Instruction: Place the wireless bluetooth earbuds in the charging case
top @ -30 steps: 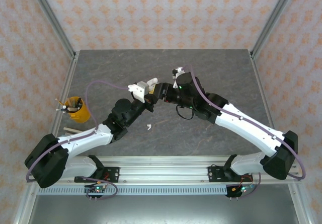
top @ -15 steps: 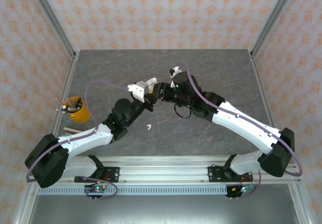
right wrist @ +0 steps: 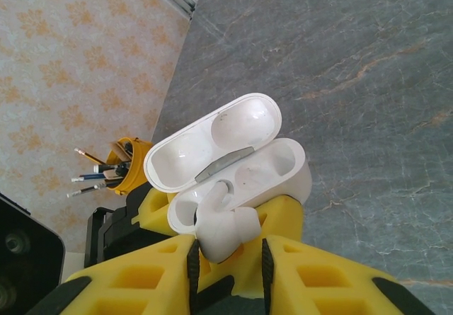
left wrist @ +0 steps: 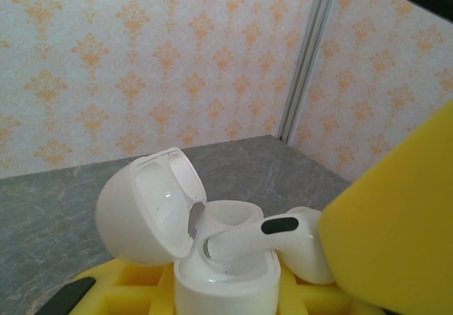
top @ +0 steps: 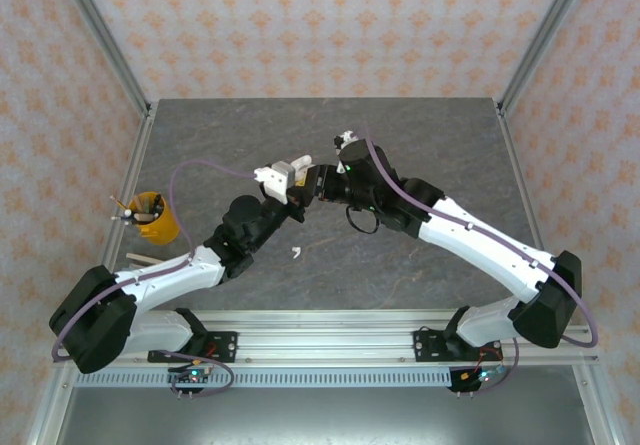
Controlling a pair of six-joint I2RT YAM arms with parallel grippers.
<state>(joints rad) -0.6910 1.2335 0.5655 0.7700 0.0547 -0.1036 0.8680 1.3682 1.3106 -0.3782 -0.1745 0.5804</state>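
My left gripper (top: pixel 285 181) is shut on the white charging case (top: pixel 281 174), held above the middle of the table with its lid flipped open. In the left wrist view the case (left wrist: pixel 225 281) sits between my yellow fingers (left wrist: pixel 134 287). A white earbud (left wrist: pixel 287 233) lies across its mouth, stem tip in one socket. My right gripper (right wrist: pixel 228 258) is closing on that earbud (right wrist: pixel 223 231), just beside the case (right wrist: pixel 279 166); the other socket is empty. The right gripper (top: pixel 313 182) meets the left from the right. Another white earbud (top: pixel 296 254) lies on the table below them.
An orange cup (top: pixel 152 217) of pens stands at the table's left edge, also seen as the cup (right wrist: pixel 122 165) behind the case. A pale stick (top: pixel 141 258) lies beside it. Metal frame posts (top: pixel 105 45) rise at the back corners.
The right arm has crept a little left toward the case, and its jaws have narrowed around the earbud. The left arm and the case have stayed still.
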